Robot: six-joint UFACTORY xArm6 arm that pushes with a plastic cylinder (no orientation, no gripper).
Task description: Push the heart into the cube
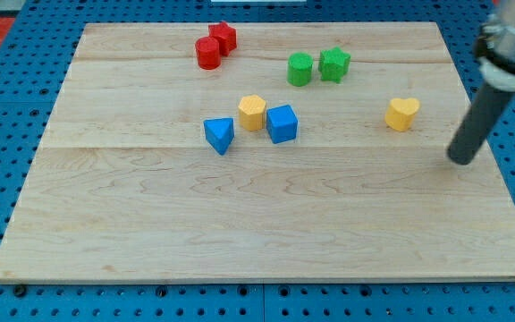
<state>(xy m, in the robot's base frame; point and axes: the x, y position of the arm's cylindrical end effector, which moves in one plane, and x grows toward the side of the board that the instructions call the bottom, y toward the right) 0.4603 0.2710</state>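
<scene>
A yellow heart lies on the wooden board at the view's right. A blue cube lies near the board's middle, well to the heart's left. My tip rests on the board to the right of the heart and a little below it, apart from it. The rod rises up and to the right out of the view.
A yellow hexagonal block touches the cube's left side. A blue triangular block lies left of that. A red cylinder and a red star sit at the top. A green cylinder and a green star sit top right. The board's right edge is near my tip.
</scene>
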